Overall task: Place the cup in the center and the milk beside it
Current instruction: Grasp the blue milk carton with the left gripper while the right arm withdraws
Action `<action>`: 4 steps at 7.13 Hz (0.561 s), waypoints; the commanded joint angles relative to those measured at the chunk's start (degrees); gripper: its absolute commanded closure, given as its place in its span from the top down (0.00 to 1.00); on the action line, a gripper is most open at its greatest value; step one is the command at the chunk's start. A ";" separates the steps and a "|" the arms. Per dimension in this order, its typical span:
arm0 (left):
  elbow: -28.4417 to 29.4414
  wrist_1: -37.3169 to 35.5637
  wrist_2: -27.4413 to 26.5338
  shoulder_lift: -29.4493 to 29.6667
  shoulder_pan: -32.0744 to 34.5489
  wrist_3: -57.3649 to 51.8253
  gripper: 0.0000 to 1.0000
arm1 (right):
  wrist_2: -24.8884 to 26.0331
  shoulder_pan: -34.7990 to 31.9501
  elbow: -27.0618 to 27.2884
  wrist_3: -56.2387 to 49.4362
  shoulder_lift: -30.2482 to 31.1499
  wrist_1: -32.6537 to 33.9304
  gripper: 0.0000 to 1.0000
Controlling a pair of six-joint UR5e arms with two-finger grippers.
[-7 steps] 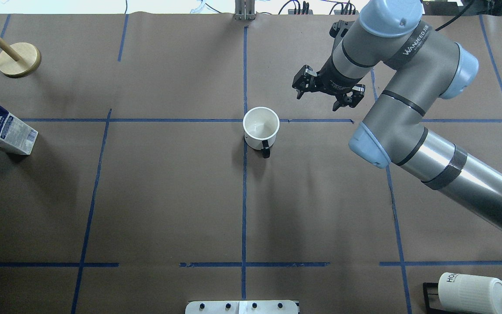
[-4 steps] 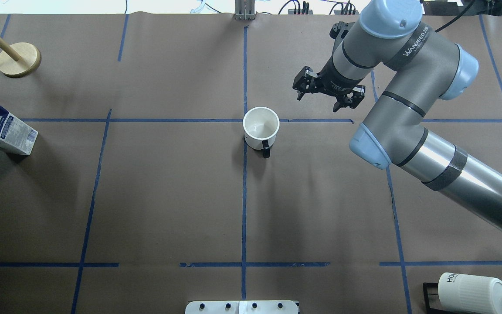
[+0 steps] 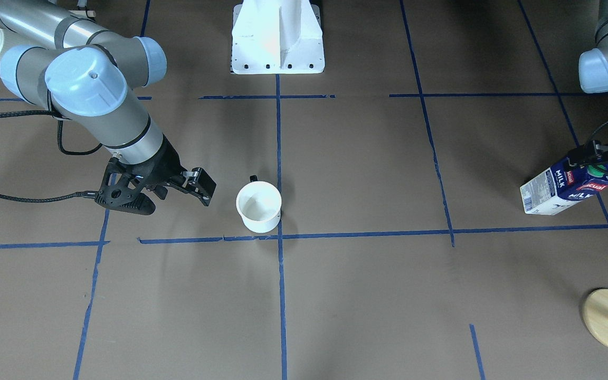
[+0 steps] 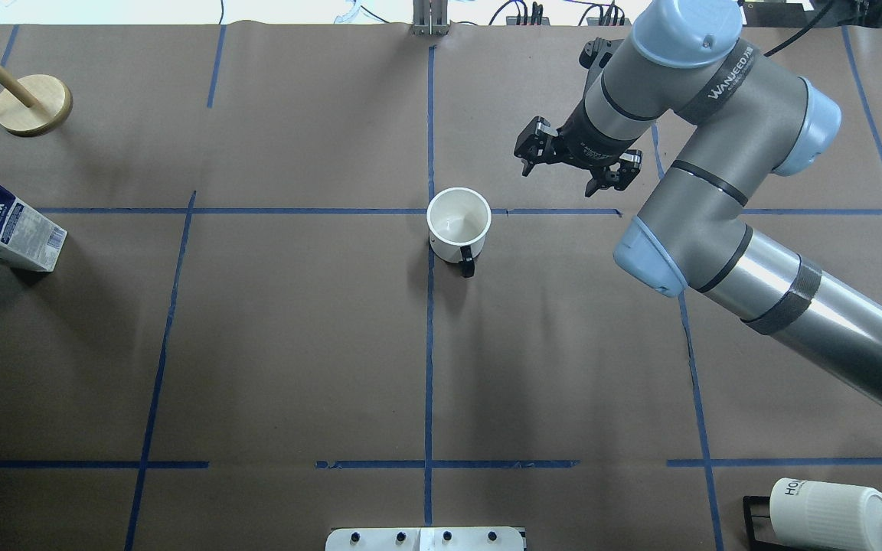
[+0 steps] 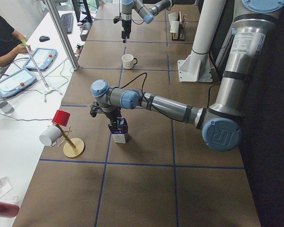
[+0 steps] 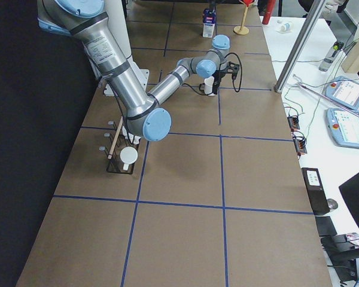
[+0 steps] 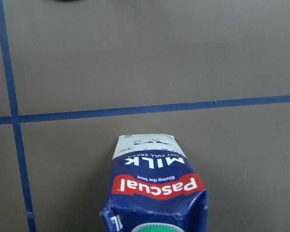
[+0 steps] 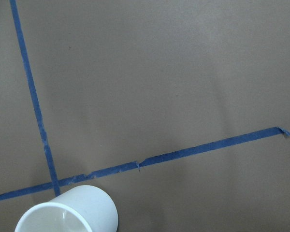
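The cup (image 4: 458,222) stands upright, touching the center (image 4: 430,211) tape crossing with its left side, handle toward the robot. It also shows in the front view (image 3: 258,207) and the right wrist view (image 8: 70,215). My right gripper (image 4: 557,180) is open and empty, above the table to the cup's far right. The milk (image 4: 12,233) stands at the far left edge; the left wrist view shows its top (image 7: 157,183) from close above. My left gripper (image 3: 597,158) is right at the carton's gable top beside the green cap. I cannot tell whether it has closed on it.
A wooden mug tree base (image 4: 33,105) stands at the far left corner. A ribbed "HOME" mug (image 4: 831,514) lies on a rack at the near right. The robot's white base plate (image 3: 277,37) sits at the near middle. The right arm's elbow (image 4: 717,191) hangs over the right half.
The left gripper has come down at the view's left edge onto the top of the milk carton. The right gripper and the cup have hardly moved.
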State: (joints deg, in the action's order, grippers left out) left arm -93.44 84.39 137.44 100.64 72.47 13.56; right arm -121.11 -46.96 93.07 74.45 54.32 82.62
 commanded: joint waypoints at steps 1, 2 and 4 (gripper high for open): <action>0.45 -0.01 -0.07 0.00 -0.58 -0.11 0.21 | -0.09 -0.06 0.27 0.17 0.09 0.00 1.00; 0.02 -0.02 -0.16 0.26 -0.49 0.07 0.05 | -0.61 -0.76 2.01 -0.01 1.04 0.00 1.00; -4.63 -4.55 -0.69 10.29 -1.53 10.52 0.00 | -2.53 -6.09 10.86 -2.10 10.76 0.43 1.00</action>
State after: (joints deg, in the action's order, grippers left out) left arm -96.02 82.69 136.93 104.65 71.72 16.93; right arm -122.24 -49.70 99.10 73.84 59.91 82.72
